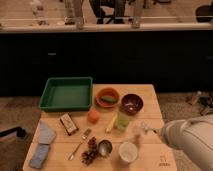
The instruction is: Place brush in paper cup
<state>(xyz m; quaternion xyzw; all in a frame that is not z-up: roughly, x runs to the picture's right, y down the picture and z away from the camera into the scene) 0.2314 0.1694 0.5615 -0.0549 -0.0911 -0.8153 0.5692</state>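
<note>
The end effector (141, 131) sits well above the right part of the bench (150, 107), just right of the translucent yellow-green cup (124, 120) and up and to the right of the paper cup (128, 151). It shows only as a pale, blurred shape at the tip of the white arm (187, 142), which enters from the lower right and is cut off by the picture edge. Its fingers are closed, but whether anything is held between them cannot be made out. The brush cannot be picked out with certainty; a thin pale streak near the end effector may be part of it, but this is not clear.

The paper cup stands upright near the front edge of the bench, just right of the shiny metal cup (104, 148). Its opening appears whitish, and its contents cannot be resolved. Left of the metal cup lie a dark grape cluster (90, 151) and a silver fork (80, 144).

Farther back sit an orange fruit (93, 116), a yellowish object (111, 123) of unclear type, a dark red bowl (132, 103), an orange bowl (107, 97) and a green tray (66, 93). A small dark packet (68, 123) and a blue cloth (42, 145) lie at the left.
</note>
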